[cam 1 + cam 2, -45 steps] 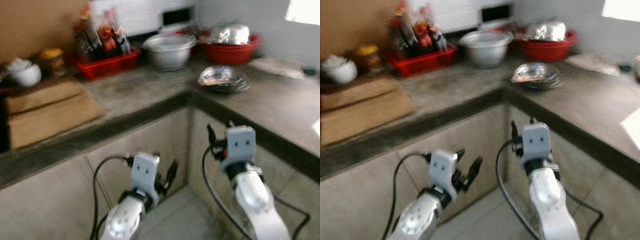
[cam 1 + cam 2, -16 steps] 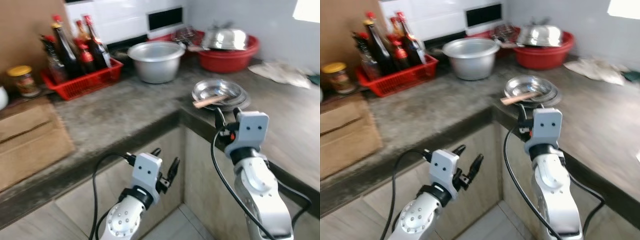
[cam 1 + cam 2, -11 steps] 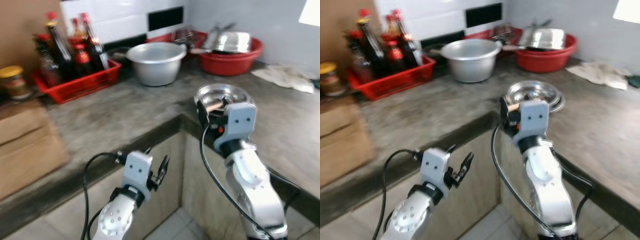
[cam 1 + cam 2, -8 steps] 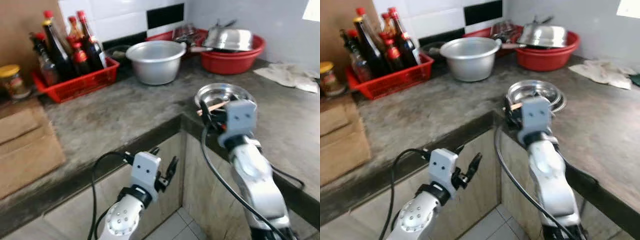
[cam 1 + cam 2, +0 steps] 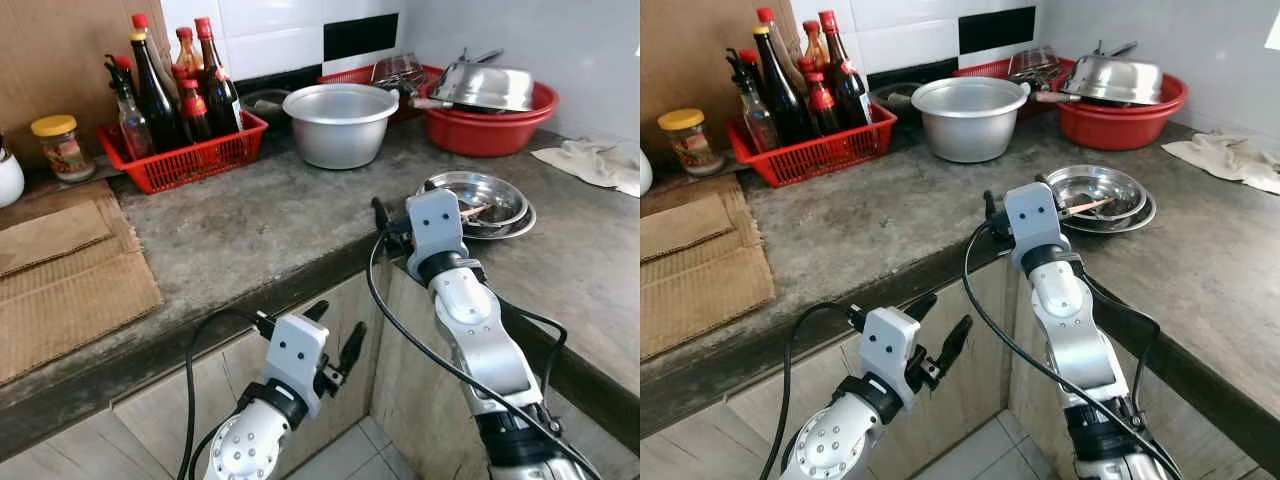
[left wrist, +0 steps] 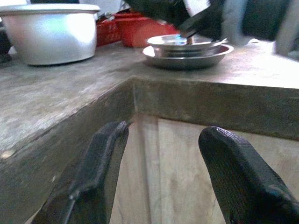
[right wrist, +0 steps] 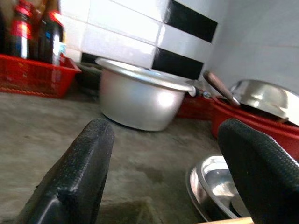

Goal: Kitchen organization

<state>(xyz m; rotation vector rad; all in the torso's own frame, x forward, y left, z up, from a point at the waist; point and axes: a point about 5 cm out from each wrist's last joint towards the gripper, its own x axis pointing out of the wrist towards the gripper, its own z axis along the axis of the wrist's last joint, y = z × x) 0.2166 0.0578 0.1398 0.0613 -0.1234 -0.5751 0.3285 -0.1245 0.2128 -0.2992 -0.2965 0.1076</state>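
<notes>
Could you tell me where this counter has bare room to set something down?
Bare counter lies between the red basket, the pot and the cardboard. More lies right of the steel plates, before the cloth. The back is crowded.

No legible text, brand, number or sign. The sauce bottles [image 5: 150, 85] in the red basket [image 5: 190, 160] and the yellow-lidded jar [image 5: 60, 148] carry labels, but their print is too small and blurred to read.
</notes>
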